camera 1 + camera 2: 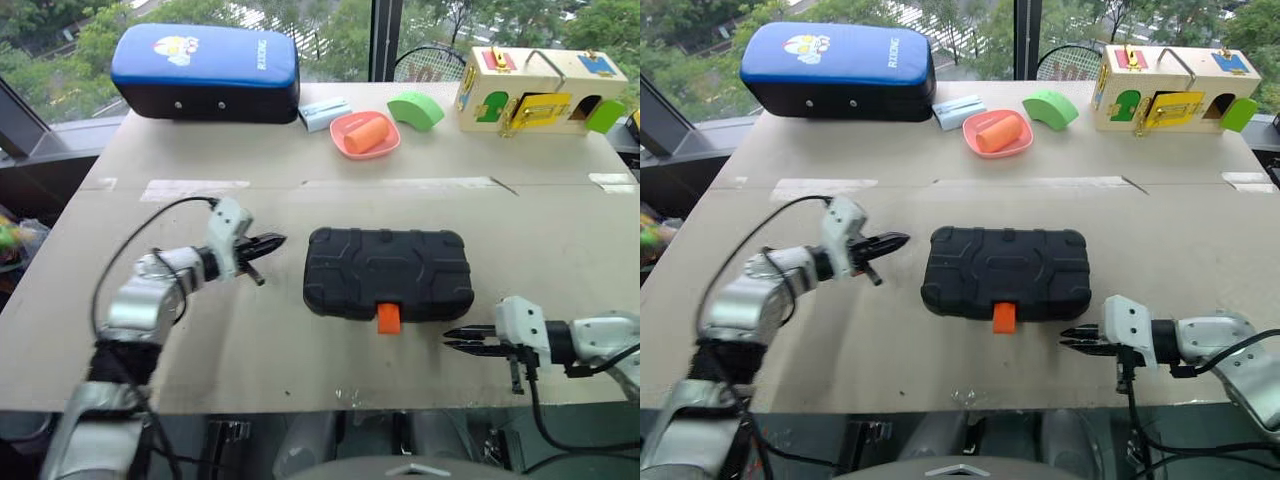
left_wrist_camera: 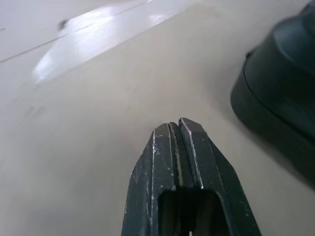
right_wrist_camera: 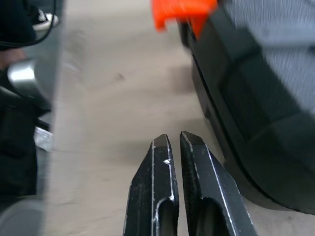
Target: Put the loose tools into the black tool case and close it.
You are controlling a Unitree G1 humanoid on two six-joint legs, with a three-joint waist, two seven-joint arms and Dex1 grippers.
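Windows with green trees stand behind the beige tabletop (image 1: 250,340). Head views: the black tool case (image 1: 388,272) lies closed at the tabletop's centre, orange latch (image 1: 388,318) toward the robot. The left tool (image 1: 270,242) hangs just beside the case's left end, fingers closed, empty. The right tool (image 1: 458,341) sits near the case's front right corner, slightly open, empty. Left wrist view: closed fingers (image 2: 189,157) point toward the case edge (image 2: 280,98). Right wrist view: fingers (image 3: 162,172) slightly apart beside the case (image 3: 256,113), latch (image 3: 179,12) ahead.

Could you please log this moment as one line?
tool case: shut, orange latch at front | left gripper: jaws shut, empty | right gripper: jaws slightly open, empty
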